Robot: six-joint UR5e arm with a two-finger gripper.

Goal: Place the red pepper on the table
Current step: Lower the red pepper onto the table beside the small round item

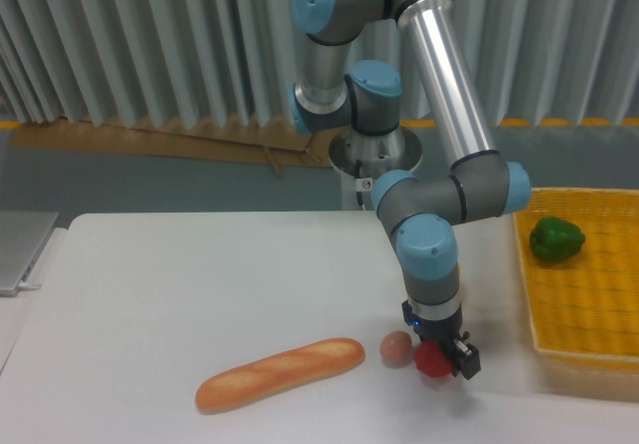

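The red pepper [431, 363] is small and glossy, low over the white table [180, 294] near its front edge, right of centre. My gripper [440, 358] points straight down and is shut on it, one dark finger [465, 361] showing at the pepper's right side. The pepper's underside looks to be at the tabletop, but I cannot tell whether it touches. Its stem is hidden by the gripper.
A small brown egg [396, 348] lies just left of the pepper. A long bread loaf [280, 372] lies further left. The yellow woven basket [599, 349] stands at the right edge with a green pepper [556, 239] inside.
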